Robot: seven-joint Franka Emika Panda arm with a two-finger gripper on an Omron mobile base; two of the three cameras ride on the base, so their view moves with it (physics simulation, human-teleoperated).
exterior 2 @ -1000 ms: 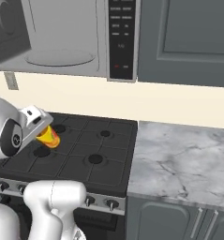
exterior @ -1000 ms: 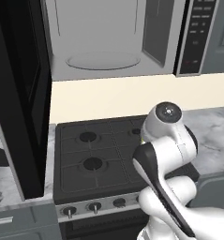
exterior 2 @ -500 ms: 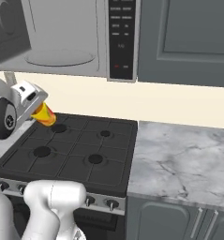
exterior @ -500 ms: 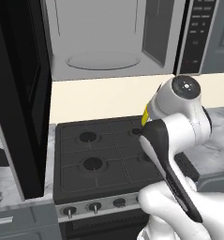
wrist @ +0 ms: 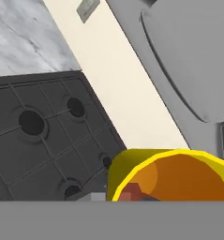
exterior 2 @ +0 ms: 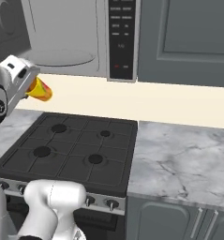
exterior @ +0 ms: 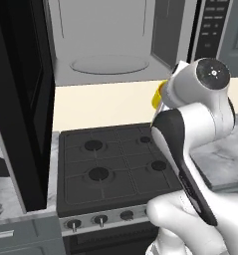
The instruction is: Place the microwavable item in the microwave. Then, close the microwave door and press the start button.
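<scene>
Now the gripper (exterior 2: 33,87) is lifting the tilted yellow cup (exterior 2: 40,90), hanging above the stove (exterior 2: 71,150), below the microwave (exterior 2: 62,42).

Flat, even light covers all three views, with no lamp or window showing and no single direction to it. Shadows are faint: a soft dimness inside the microwave (exterior: 110,45) cavity, and a darker tone on the open microwave door (exterior: 21,99). The robot arm (exterior: 200,99) carries mild sheen on its white shell (no harsh glare). The stove (exterior 2: 71,150) and marble worktop (exterior 2: 179,164) read crisp. In the hand view the yellow cup (wrist: 174,176) looks slightly soft, with coarse, blocky edges.
</scene>
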